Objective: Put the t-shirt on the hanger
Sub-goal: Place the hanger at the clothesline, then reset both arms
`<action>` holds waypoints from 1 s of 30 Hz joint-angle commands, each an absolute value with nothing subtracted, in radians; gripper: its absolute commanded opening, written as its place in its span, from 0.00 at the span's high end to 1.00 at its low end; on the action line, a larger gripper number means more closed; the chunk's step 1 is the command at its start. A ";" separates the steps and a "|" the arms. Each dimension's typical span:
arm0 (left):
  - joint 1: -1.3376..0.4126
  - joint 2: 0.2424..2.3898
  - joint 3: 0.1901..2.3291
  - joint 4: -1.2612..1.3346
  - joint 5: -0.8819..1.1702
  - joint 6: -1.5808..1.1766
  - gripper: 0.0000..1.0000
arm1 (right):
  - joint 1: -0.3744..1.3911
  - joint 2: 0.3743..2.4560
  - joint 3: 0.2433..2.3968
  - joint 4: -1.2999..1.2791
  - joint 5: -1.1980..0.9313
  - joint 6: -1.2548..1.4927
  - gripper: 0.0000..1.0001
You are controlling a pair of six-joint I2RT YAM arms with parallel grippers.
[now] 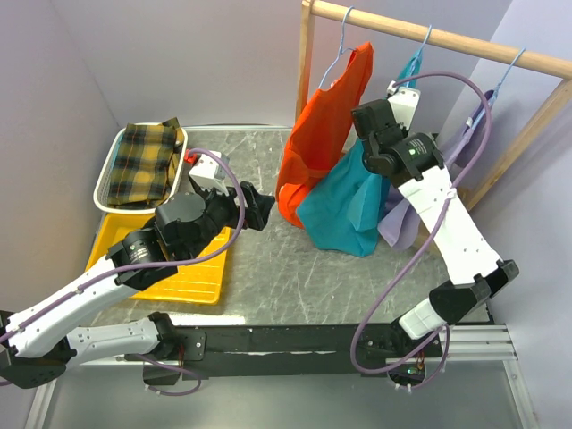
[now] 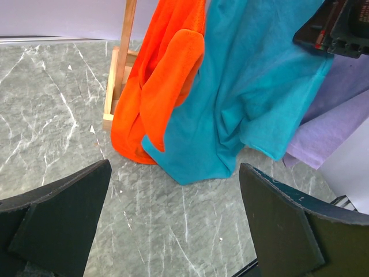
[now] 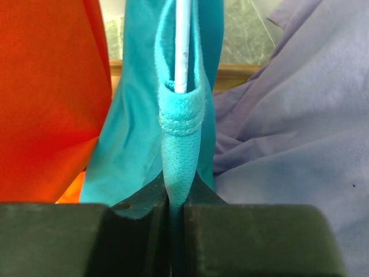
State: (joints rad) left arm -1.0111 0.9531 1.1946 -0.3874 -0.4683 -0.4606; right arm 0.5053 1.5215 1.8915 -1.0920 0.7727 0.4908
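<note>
Currently my right jaws (image 3: 176, 214) pinch the t-shirt (image 3: 181, 151) collar, hanger (image 3: 182, 46) just above them; left jaws (image 2: 176, 216) gape empty. Tugging might strip the collar off.

Three shirts (image 1: 344, 210), three wire hangers (image 1: 421, 46), one wooden rack (image 1: 465, 42), one basket (image 1: 109, 170), one tray (image 1: 192, 273), two arms (image 1: 447, 223)

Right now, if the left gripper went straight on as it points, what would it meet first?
The left gripper would probably meet the hanging teal cloth t-shirt first, right beside the orange-red cloth shirt; depth is unclear.
</note>
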 commanded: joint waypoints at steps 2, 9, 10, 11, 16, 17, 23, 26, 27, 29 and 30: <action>-1.009 0.945 1.213 -0.368 -0.457 -0.457 0.01 | 0.500 1.425 1.864 -1.036 0.695 0.463 0.69; -1.009 0.951 1.203 -0.357 -0.443 -0.462 0.04 | 0.503 1.316 1.749 -0.980 0.516 0.454 0.45; -1.009 0.951 1.201 -0.357 -0.440 -0.463 0.04 | 0.503 1.286 1.737 -0.971 0.493 0.454 0.40; -1.009 0.953 1.201 -0.357 -0.440 -0.465 0.04 | 0.503 1.266 1.720 -0.956 0.447 0.454 0.38; -1.009 0.950 1.186 -0.348 -0.437 -0.472 0.04 | 0.505 1.145 1.645 -0.937 0.354 0.454 0.31; -1.009 0.948 1.183 -0.344 -0.437 -0.476 0.04 | 0.503 1.128 1.637 -0.936 0.339 0.453 0.30; -1.009 0.931 1.164 -0.339 -0.448 -0.482 0.04 | 0.514 1.005 1.557 -0.908 0.198 0.460 0.30; -1.009 0.927 1.160 -0.341 -0.453 -0.483 0.04 | 0.554 0.962 1.520 -0.870 0.126 0.466 0.30; -1.009 0.927 1.158 -0.341 -0.454 -0.485 0.04 | 0.575 0.953 1.508 -0.859 0.121 0.471 0.30; -1.009 0.931 1.155 -0.344 -0.457 -0.494 0.04 | 0.691 0.950 1.496 -0.816 0.173 0.482 0.30; -1.009 0.933 1.151 -0.353 -0.468 -0.500 0.04 | 0.742 0.953 1.473 -0.798 0.213 0.495 0.30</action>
State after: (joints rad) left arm -1.0111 0.9470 1.1595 -0.3790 -0.4576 -0.4736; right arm 0.6003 0.9558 1.5139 -0.9195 0.2001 0.4736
